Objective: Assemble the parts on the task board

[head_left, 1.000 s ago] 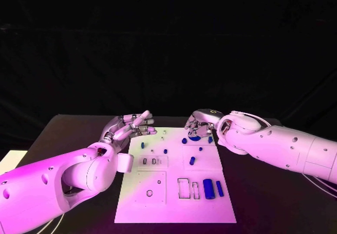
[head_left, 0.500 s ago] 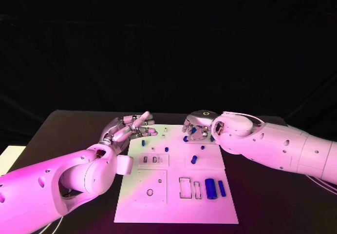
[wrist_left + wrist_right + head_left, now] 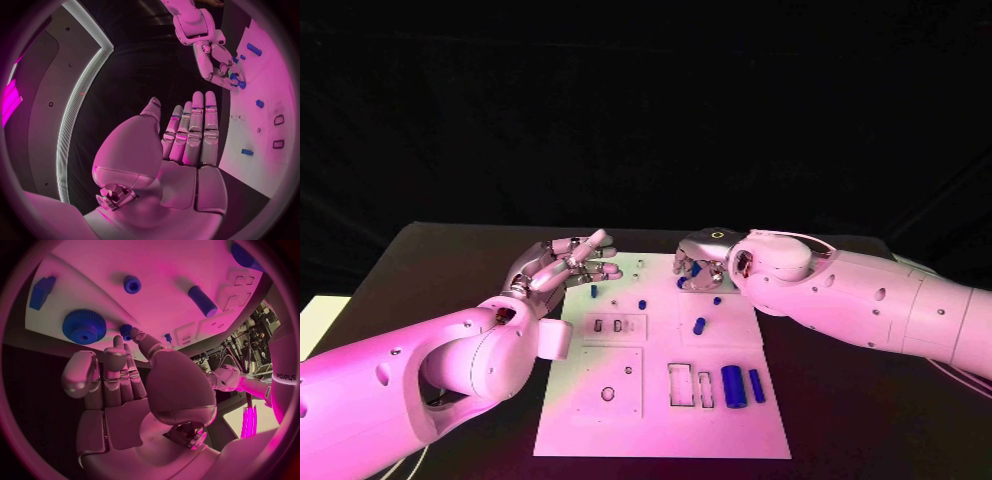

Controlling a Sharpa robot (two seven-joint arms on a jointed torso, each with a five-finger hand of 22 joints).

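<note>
Right arm: has swung further in over the far right corner of the task board (image 3: 661, 400) during the last second. Right hand (image 3: 702, 262): fingers loosely spread, holding nothing, poised above the blue gear (image 3: 84, 326); likely the next pick. Left hand (image 3: 568, 263): unmoved beside the board's far left edge, fingers extended, empty. Large blue cylinder (image 3: 733, 386): near right of board, untouched.

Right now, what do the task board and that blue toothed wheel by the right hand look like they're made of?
Task board: matte white, flat and rigid with cut-out slots, likely plastic. Blue gear: evenly coloured with fine moulded-looking teeth and a dull sheen, probably plastic; hard to be certain.
</note>
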